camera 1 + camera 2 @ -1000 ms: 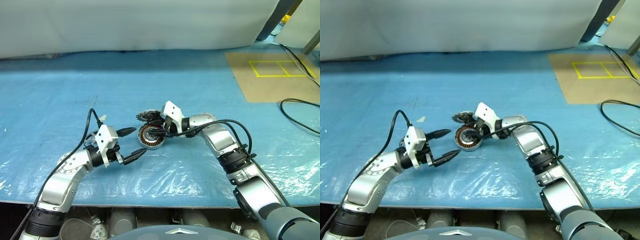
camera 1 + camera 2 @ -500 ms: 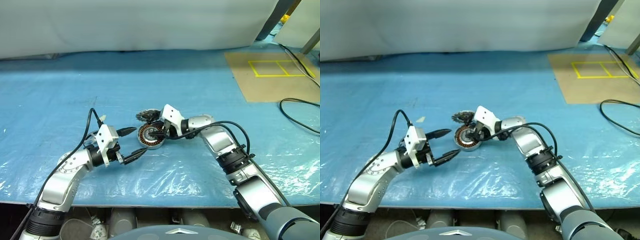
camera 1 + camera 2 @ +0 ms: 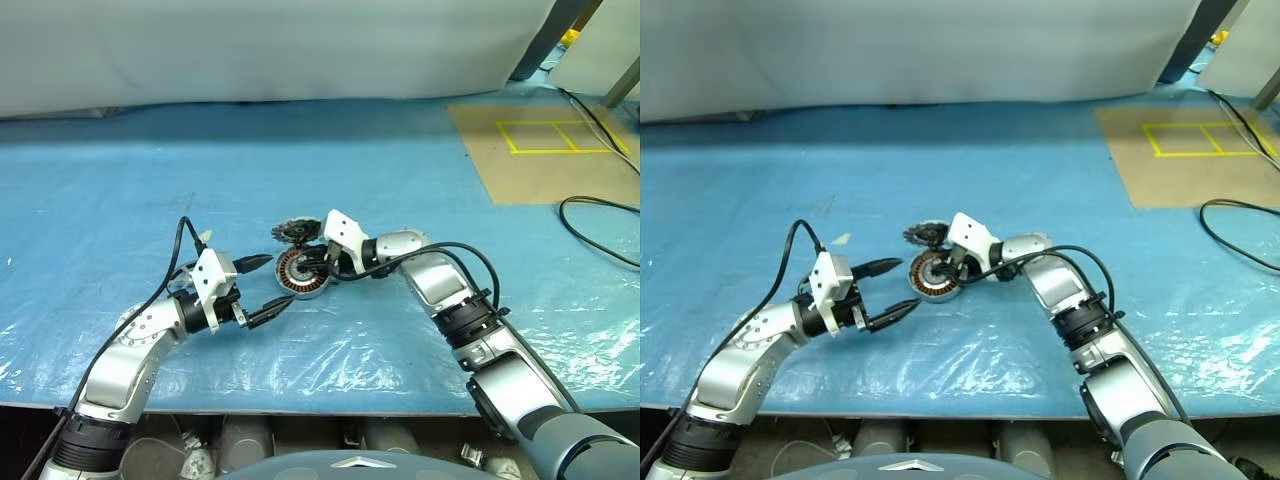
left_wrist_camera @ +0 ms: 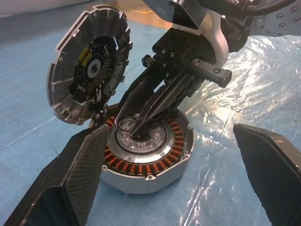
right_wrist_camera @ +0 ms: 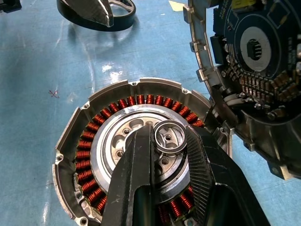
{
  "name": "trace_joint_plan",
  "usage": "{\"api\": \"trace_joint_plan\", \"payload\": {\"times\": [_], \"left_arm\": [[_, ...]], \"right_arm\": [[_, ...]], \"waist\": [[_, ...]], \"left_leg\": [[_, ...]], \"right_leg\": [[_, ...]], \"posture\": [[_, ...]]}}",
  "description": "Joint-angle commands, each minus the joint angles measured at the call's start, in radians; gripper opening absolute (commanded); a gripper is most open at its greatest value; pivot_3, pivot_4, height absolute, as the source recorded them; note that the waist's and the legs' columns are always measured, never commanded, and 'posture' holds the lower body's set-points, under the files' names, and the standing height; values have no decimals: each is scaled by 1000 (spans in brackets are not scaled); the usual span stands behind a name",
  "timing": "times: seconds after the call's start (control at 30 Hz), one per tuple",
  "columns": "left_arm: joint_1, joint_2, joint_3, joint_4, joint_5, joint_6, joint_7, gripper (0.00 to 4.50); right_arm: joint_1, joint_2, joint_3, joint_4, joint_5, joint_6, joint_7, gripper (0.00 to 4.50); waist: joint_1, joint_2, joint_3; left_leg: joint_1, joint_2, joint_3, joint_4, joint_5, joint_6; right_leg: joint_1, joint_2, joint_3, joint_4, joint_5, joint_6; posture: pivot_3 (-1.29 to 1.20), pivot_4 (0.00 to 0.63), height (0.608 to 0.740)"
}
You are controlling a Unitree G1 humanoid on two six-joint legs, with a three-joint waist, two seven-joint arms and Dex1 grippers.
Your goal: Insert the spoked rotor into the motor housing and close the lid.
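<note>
The housing (image 3: 303, 273) lies on the blue sheet (image 3: 150, 180); the right gripper (image 5: 165, 141) grasps a small ring (image 5: 169, 137) over its hub; the toothed lid (image 4: 89, 66) leans against its far edge; the left gripper (image 3: 265, 288) gapes beside it.

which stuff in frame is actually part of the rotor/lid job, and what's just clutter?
Job:
- motor housing, copper windings showing
- spoked rotor, by the left gripper
- toothed lid, propped on edge against the housing
- small metal ring, pinched by the right gripper over the hub
- left gripper, open beside the housing

Lying about:
- black cable
- cardboard mat with yellow tape
- blue tarp
</note>
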Motion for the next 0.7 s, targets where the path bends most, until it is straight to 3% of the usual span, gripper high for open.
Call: {"api": "trace_joint_plan", "payload": {"times": [0.03,0.7], "left_arm": [[-12,-3,6,-13,-3,-20,0,4500],[-5,-4,7,-20,-5,-14,6,4500]], "right_arm": [[-1,-7,-31,-44,41,14,26,581],[-2,-16,4,-27,37,14,79,581]], "waist": [[0,0,0],[0,0,0]], "left_leg": [[0,0,0,0,0,0],[0,0,0,0,0,0]], "right_leg": [[0,0,0,0,0,0],[0,0,0,0,0,-1]], "posture": [[0,150,740],[0,150,740]]}}
